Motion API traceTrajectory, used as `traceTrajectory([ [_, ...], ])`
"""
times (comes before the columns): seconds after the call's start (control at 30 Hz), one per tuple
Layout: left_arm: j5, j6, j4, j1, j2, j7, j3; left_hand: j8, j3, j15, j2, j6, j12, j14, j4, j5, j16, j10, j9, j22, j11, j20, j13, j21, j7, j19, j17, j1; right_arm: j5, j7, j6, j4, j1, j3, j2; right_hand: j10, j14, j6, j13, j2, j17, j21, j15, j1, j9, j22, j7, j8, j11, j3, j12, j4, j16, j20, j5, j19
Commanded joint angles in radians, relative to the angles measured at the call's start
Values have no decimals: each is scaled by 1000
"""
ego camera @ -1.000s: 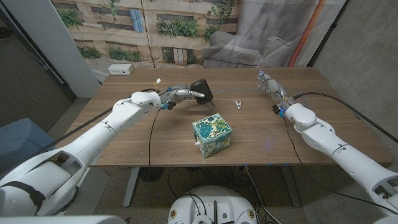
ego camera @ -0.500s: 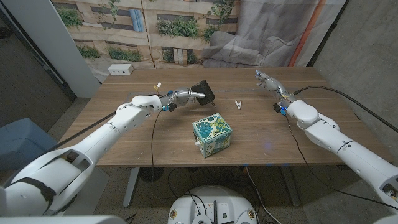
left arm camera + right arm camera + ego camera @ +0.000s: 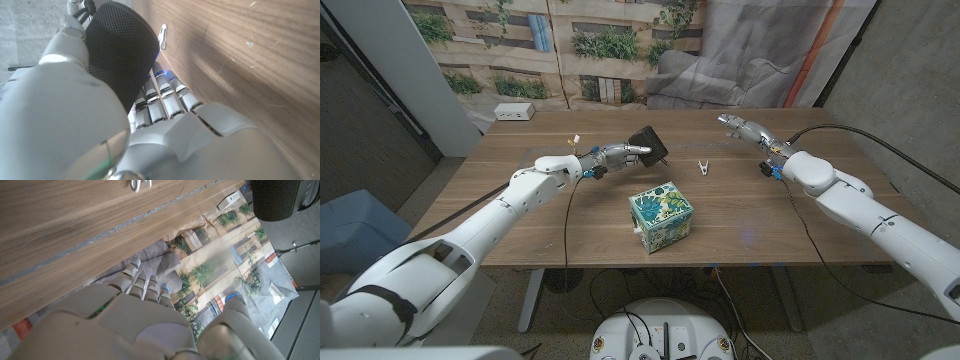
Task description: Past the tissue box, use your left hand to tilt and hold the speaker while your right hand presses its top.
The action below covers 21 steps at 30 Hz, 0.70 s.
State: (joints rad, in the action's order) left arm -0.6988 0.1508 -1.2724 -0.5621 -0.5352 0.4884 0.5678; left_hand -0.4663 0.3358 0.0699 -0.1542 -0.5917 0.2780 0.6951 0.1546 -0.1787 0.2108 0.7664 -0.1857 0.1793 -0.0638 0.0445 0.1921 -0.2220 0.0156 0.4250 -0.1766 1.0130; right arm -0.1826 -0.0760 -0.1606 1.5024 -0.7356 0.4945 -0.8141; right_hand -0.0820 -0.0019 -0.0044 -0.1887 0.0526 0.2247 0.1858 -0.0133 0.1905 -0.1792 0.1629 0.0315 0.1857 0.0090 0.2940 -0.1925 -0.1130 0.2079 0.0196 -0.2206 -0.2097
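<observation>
The speaker (image 3: 647, 145) is held tilted in the air above the desk, beyond the tissue box (image 3: 661, 215), with the left hand (image 3: 616, 154) gripping its side; the left wrist view shows the fingers (image 3: 165, 100) wrapped under the dark mesh body, so the tilt-and-hold part appears established. Over the last second the left hand and speaker have barely shifted. The change is on the other side: the right hand (image 3: 740, 127) has travelled leftward and slightly further back across the desk, closing towards the speaker, though it remains well apart from it, with a small white clip (image 3: 702, 167) lying on the desk between them. The right hand holds nothing, its fingers extended and slightly apart. Judgement: the press has not begun; the right hand must cover the remaining gap and come down on the speaker's top.
</observation>
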Motion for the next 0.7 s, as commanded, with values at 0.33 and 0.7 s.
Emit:
traceTrajectory([
  [0.33,-93,90,-55,-47,14,5,-1,-5,15,150,205,-234,10,20,-7,-9,-6,196,-7,3,-149,110,14,0,51,1,-1,13,99,-143,71,80,80,49,-67,68,-38,-114,-8,35,-4,-4,-34,13,-3,5,23,-15,8,-17,9,-23,-9,20,-1,22],
  [0.7,-107,96,-47,-44,17,31,6,-3,20,152,211,-238,10,26,-3,-10,-10,206,-7,3,-150,108,13,0,51,2,0,11,186,-164,116,136,99,71,-92,99,-61,-187,-8,44,-4,-4,-40,4,-3,6,62,-18,1,-30,10,-22,-11,26,-5,33],
])
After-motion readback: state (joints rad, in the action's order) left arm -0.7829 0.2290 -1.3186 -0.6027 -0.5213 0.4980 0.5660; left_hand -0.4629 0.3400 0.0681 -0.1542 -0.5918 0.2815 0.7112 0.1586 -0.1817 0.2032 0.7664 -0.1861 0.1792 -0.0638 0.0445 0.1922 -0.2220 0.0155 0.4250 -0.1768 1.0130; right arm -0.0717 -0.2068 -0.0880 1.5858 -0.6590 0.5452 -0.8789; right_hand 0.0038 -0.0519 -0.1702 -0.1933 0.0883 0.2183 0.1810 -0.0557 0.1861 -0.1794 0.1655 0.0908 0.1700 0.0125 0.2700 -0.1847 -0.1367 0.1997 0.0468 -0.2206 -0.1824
